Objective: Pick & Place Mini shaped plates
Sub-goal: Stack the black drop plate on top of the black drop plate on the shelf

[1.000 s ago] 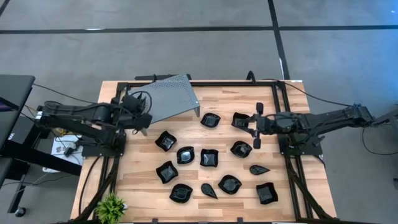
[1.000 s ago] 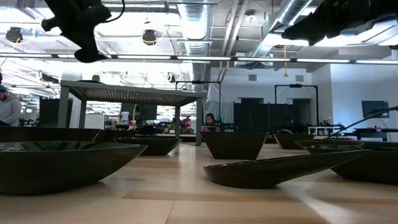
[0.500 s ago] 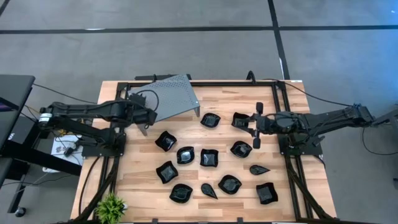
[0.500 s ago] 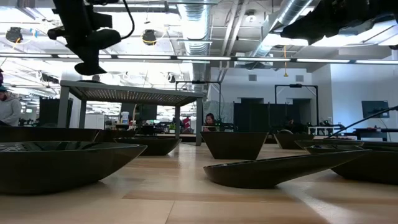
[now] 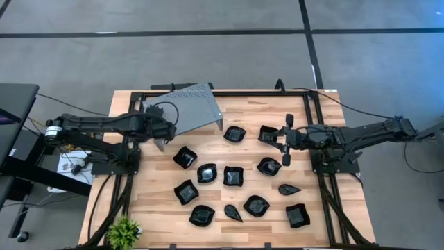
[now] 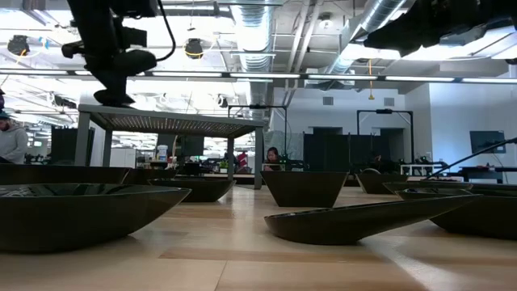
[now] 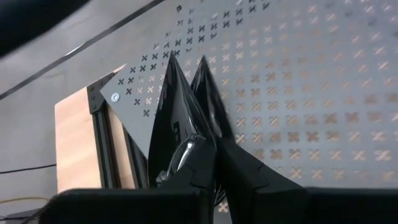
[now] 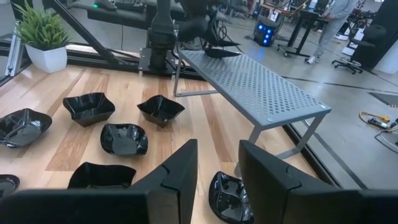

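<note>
Left gripper (image 5: 165, 129) clenched on a small glossy black plate (image 7: 186, 106) above the grey perforated metal stand (image 5: 191, 107); right gripper (image 5: 280, 139) released above the wooden surface (image 5: 319, 208).

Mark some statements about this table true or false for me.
1. The right gripper hangs open above the plates. True.
2. The grey perforated stand sits on the right arm's side. False: it is on the left arm's side.
3. The left gripper is at the stand's edge, seemingly shut on a small black plate. True.
4. The potted plant stands on the stand. False: it is at a table corner.
5. Every plate is round. False: one is a teardrop plate.
</note>
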